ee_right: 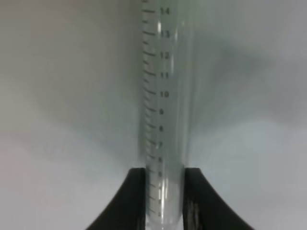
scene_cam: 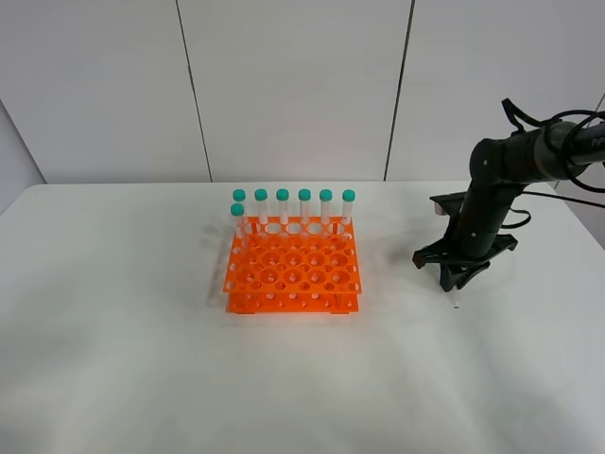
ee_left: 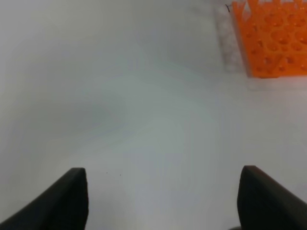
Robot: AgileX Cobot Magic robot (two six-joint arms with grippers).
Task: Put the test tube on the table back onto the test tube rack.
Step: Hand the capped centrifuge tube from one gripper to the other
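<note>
The test tube (ee_right: 163,96) is a clear tube with printed graduation marks, and its cap is out of view. My right gripper (ee_right: 163,176) is shut on it, with a black finger against each side. In the exterior view my right gripper (scene_cam: 460,282) points down at the white table (scene_cam: 142,359), right of the orange test tube rack (scene_cam: 293,272), and hides the tube. The rack holds several teal-capped tubes (scene_cam: 304,203) along its back. My left gripper (ee_left: 163,201) is open and empty over bare table, with the rack (ee_left: 273,40) ahead of it to one side.
The right arm's black links and cables (scene_cam: 529,151) rise at the right edge of the table. The left arm is outside the exterior view. A grey panelled wall (scene_cam: 284,85) stands behind the table.
</note>
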